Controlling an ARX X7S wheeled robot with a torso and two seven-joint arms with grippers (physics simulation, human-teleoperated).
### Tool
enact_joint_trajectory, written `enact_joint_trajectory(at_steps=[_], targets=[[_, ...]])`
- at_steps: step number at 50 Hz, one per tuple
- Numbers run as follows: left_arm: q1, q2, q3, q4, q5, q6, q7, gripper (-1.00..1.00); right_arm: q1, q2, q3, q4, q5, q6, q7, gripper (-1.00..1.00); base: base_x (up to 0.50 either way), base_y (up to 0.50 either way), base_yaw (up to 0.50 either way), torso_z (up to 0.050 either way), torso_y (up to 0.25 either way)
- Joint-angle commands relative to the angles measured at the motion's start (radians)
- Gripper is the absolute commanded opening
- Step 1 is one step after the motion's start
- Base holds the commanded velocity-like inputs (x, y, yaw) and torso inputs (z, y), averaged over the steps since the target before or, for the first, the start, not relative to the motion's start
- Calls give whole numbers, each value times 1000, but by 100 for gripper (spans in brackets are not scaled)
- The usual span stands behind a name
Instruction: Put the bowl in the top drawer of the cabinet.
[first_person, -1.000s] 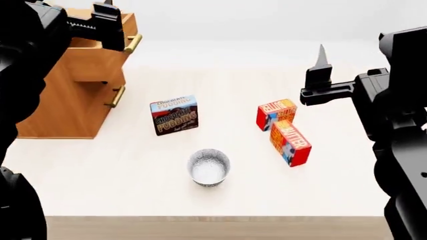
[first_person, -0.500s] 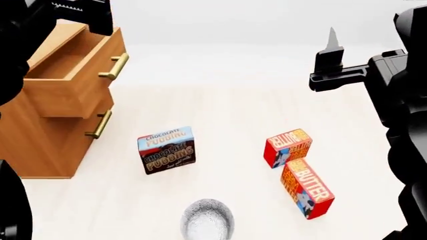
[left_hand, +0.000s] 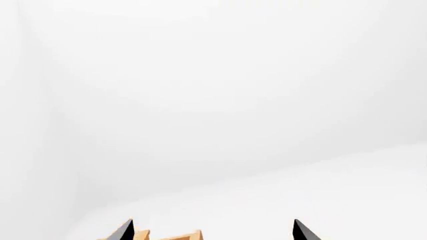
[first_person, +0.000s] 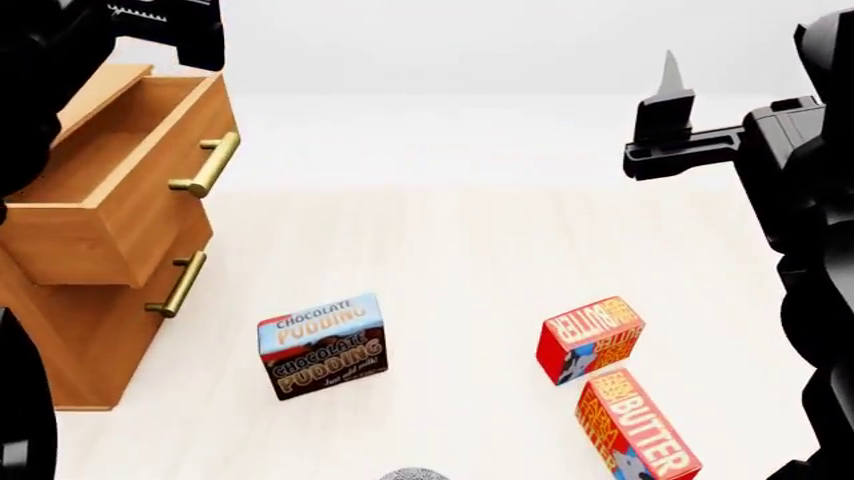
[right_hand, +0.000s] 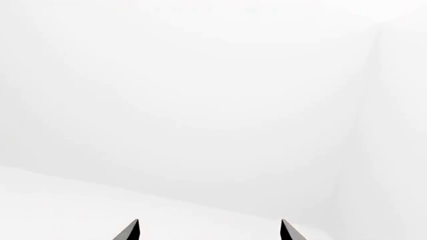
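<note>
You have 1 cabinet (first_person: 94, 330) with 2 drawers, 1 pudding box (first_person: 323, 346), 2 butter boxes (first_person: 590, 337), and 1 bowl (first_person: 416, 474) on the surface (first_person: 441, 260).

The cabinet (first_person: 80, 340) stood at the table's (first_person: 441, 260) left side, its top drawer (first_person: 114, 190) pulled out over the lower drawer front (first_person: 160, 300). Right of the cabinet, nearer the camera, sat the chocolate pudding box (first_person: 322, 345). Well to its right were two butter boxes (first_person: 589, 338), one just before the other (first_person: 635, 426). The bowl (first_person: 416, 474) lay nearest, between pudding and butter.
</note>
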Motion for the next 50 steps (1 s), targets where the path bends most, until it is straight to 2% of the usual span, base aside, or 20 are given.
enact_joint_trajectory(at_steps=[1,7,17,34,50], targets=[[-64,11,33,-147,10,-27,8,100,-13,-6,13,8,1,-9,6,100,0,0,0,0,0],[-144,30,69,-332,26,-61,20,100,-15,-9,8,12,-1,-2,15,100,0,0,0,0,0],[-228,65,84,-617,56,-23,32,100,-26,-12,1,21,1,-13,19,100,0,0,0,0,0],[-307,116,176,-1107,166,271,42,100,-65,-6,-9,57,-3,-66,22,100,0,0,0,0,0],[-325,140,201,-1325,196,396,59,100,-65,-9,-27,72,-1,-73,27,100,0,0,0,0,0]])
